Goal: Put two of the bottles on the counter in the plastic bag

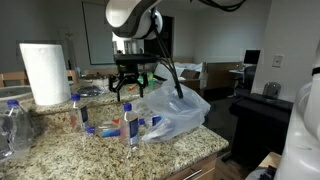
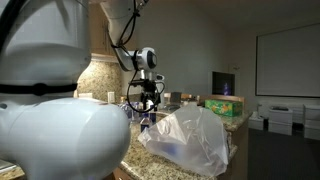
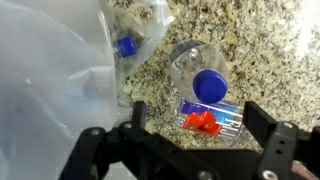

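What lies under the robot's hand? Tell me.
Under the open hand: a small clear plastic bottle with a blue cap, standing, and a red-labelled bottle lying beside it, on the speckled granite counter. The translucent plastic bag covers one side; a blue-capped bottle shows through it.

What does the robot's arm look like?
The arm is smooth, rounded and white, with black parts at its joints. Its gripper is black, with two chunky jaws. A thin black cable loops down beside it.

Wrist close, looking down, exteriors share counter [image 1: 70, 155]
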Controlling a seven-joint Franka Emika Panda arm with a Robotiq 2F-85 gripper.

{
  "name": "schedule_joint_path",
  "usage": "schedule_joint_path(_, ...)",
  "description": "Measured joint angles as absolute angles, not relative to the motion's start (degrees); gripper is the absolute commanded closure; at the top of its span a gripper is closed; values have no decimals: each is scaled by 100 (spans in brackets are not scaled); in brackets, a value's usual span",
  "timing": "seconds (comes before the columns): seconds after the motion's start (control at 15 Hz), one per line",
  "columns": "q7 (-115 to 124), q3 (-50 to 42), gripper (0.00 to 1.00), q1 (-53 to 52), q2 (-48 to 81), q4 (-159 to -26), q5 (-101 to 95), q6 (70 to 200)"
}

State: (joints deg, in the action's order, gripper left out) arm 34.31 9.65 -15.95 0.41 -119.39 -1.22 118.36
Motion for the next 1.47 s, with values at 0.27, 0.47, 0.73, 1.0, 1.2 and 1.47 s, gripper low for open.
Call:
schedule_joint_path(0.27,3440,1024,0,-1594,32,-12252,-17,12255)
schedule_joint_path(0.47,3439,1092,26,-1595,35,-12297,44,12413)
schedule_joint_path(0.73,3432,1154,54,-1595,35,-12297,49,12421)
schedule_joint_path(1.0,3429,1168,78,-1595,65,-12298,49,12416)
schedule_joint_path(1.2,3426,1177,90,-1594,115,-12294,49,12415)
schedule_joint_path(1.47,3346,1185,89,-1595,120,-12275,44,12372)
